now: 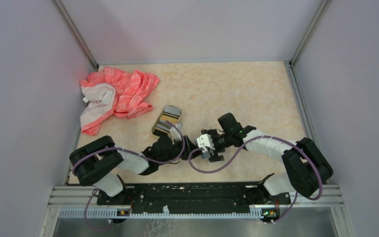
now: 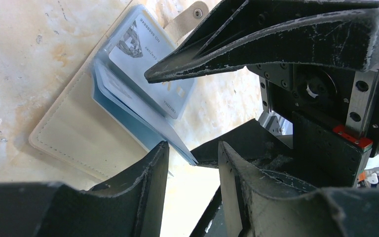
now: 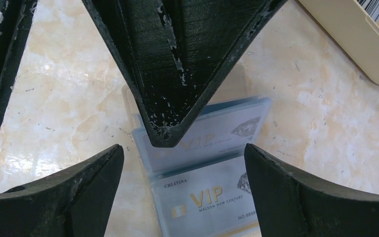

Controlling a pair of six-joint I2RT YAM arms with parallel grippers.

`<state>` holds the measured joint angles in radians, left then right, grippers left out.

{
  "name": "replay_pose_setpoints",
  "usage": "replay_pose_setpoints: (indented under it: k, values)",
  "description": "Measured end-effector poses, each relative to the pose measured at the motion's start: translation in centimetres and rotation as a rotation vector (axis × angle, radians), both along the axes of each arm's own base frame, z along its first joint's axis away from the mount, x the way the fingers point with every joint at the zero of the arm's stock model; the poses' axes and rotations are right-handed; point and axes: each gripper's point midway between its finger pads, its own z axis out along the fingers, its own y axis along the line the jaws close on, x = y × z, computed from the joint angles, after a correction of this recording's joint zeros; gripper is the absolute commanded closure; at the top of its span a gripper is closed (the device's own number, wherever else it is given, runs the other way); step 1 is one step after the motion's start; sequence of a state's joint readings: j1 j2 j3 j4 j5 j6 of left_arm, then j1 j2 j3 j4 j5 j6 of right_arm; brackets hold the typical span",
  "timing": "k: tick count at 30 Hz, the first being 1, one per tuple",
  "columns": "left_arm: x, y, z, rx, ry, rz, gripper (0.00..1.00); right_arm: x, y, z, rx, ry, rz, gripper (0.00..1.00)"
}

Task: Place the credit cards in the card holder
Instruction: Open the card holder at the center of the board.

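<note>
A cream wallet [image 2: 69, 133] lies open on the table, its clear blue sleeves holding pale blue VIP credit cards [image 2: 145, 54]. My left gripper [image 2: 192, 158] is partly open, with the sleeves' lower corner at the gap between its fingertips and not pinched. My right gripper [image 3: 183, 157] is open wide above a VIP card [image 3: 212, 192]. The other arm's black finger [image 3: 172, 84] touches the upper card [image 3: 237, 123]. The card holder [image 1: 167, 120], a small tin with striped card edges, stands just beyond both grippers and also shows in the right wrist view [image 3: 355, 42]. From above, the grippers hide the wallet.
A crumpled pink and white cloth [image 1: 116, 96] lies at the back left. White walls with metal posts close the table on three sides. The two grippers [image 1: 177, 143] [image 1: 200, 146] meet near the table's front middle, cables looping beside them.
</note>
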<state>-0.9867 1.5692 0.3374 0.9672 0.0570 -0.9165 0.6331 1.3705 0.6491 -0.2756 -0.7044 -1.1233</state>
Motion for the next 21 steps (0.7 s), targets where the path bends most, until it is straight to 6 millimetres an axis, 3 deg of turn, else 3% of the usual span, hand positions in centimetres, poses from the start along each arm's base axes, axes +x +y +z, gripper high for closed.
replay_pose_setpoints:
  k: [14,21]
  values:
    - [0.0,0.03,-0.12,0.003,0.001,0.001,0.51,0.56,0.01,0.28,-0.007,0.005,-0.039,0.42]
    - [-0.11,0.23,-0.42,0.011,0.006,0.002,0.5,0.96,0.16,0.7,-0.002,-0.001,-0.048,0.47]
